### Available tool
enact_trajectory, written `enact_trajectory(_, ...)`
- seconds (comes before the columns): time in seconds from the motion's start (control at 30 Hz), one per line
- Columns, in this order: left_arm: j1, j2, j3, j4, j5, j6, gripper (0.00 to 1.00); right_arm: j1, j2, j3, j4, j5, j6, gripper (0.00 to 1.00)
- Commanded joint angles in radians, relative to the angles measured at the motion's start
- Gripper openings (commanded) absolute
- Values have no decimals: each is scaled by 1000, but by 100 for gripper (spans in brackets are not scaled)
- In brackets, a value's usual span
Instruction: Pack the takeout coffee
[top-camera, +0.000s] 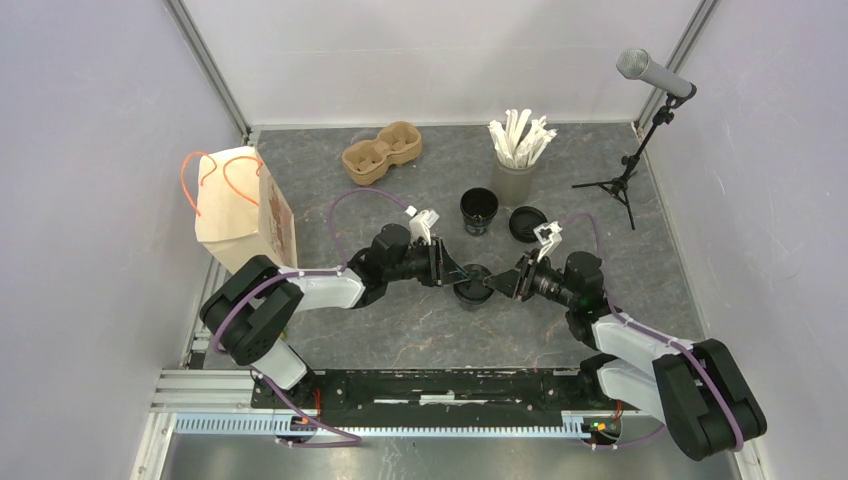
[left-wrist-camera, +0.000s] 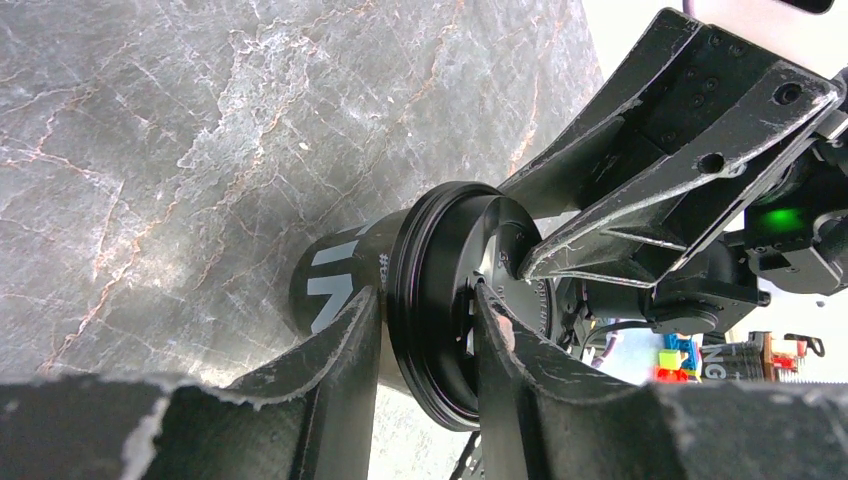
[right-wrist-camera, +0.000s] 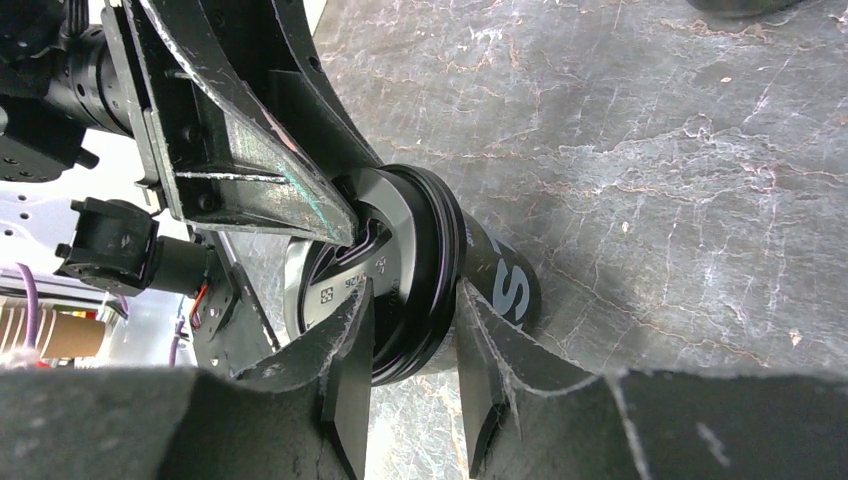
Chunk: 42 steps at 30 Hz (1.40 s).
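Claws from both sides meet on one coffee cup (top-camera: 472, 287), which stands on the worktop (top-camera: 420, 330) dead centre, just ahead of the two arms. Look at the left claw (left-wrist-camera: 428, 305): it is drawn in narrow, pinching the lid (left-wrist-camera: 440, 250) at its rim. One finger lies on the lid's top face, and the other tucks under the rim against the cup wall. Opposite, the right claw (right-wrist-camera: 408, 305) does the same, narrow, with one finger on top and one beneath the rim. So each is nipping lid to cup, and as far as I can tell the cup's base sits on the worktop.

I'd call this the capping step, with the lid squeezed home. From the wrist views it looks seated level, though part of the edge is hidden behind fingers. Packing proper is not yet begun. The carrier (top-camera: 382, 152) sits well apart at the back, and the bag (top-camera: 240, 205) is off to the left. An open cup (top-camera: 479, 210) with a loose lid (top-camera: 527, 223) beside it waits just behind.

Next move, to my eye: both claws let go, stay near, and then close again at the cup. A hold on the rim alone could pop the lid, so lower down looks safer. Then it's lift straight and carry it upright to a carrier well.
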Motion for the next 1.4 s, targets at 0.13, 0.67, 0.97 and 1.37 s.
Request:
enact_trajectory(0.13, -5, 90, -57, -193, -55, 62, 41, -4, -11, -51, -136, 46, -52, 36)
enact_trajectory(0.67, -5, 149, 134, -289, 152, 254, 40, -70, -6, 329, -581, -130, -380, 64)
enact_trajectory(0.97, -5, 192, 201, -320, 177, 278, 40, -69, 27, 245, -529, -178, -360, 65)
enact_trajectory(1.37, -3, 87, 242, -315, 142, 155, 76, -69, -7, 106, -429, -89, -273, 53)
